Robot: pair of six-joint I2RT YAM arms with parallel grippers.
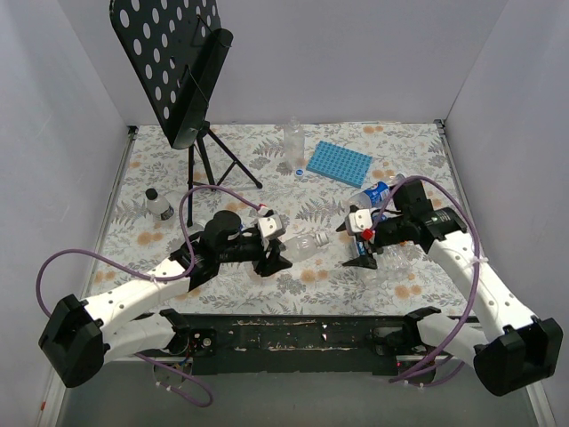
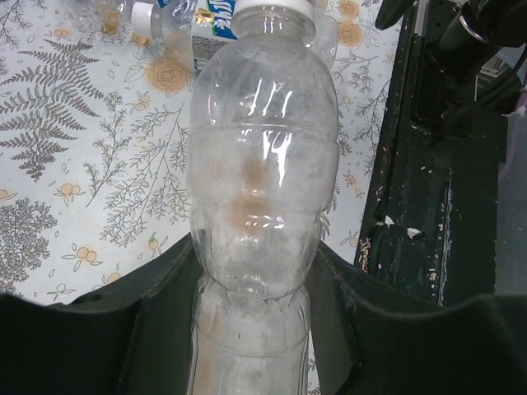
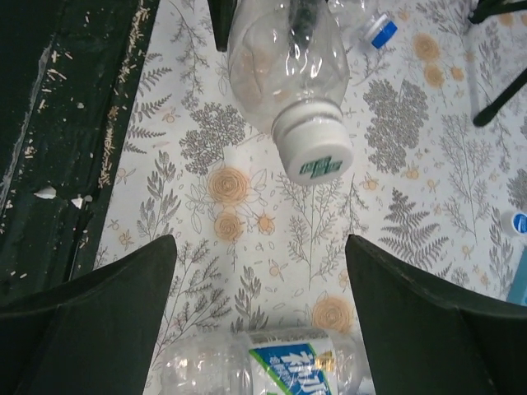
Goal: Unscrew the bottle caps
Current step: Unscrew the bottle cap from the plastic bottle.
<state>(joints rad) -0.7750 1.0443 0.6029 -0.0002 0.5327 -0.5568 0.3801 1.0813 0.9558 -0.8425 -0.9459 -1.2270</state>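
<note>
My left gripper (image 1: 269, 255) is shut on the body of a clear plain bottle (image 1: 305, 245), holding it lying with its neck towards the right arm. In the left wrist view the bottle (image 2: 262, 164) fills the gap between my fingers (image 2: 90, 337), and its white cap (image 2: 272, 6) is at the far end. My right gripper (image 1: 360, 253) is open and empty, a short way from that cap. In the right wrist view the white cap (image 3: 315, 152) sits ahead of the spread fingers (image 3: 90, 304), not between them. A blue-labelled bottle (image 3: 280, 366) lies on the table under the right gripper (image 3: 259, 313).
A blue ridged tray (image 1: 339, 164) lies at the back, with an upright clear bottle (image 1: 293, 140) and a loose blue cap (image 1: 300, 172) beside it. A small bottle (image 1: 160, 206) stands at the left. A black music stand (image 1: 187, 80) rises at the back left. Another labelled bottle (image 1: 375, 192) lies by the right arm.
</note>
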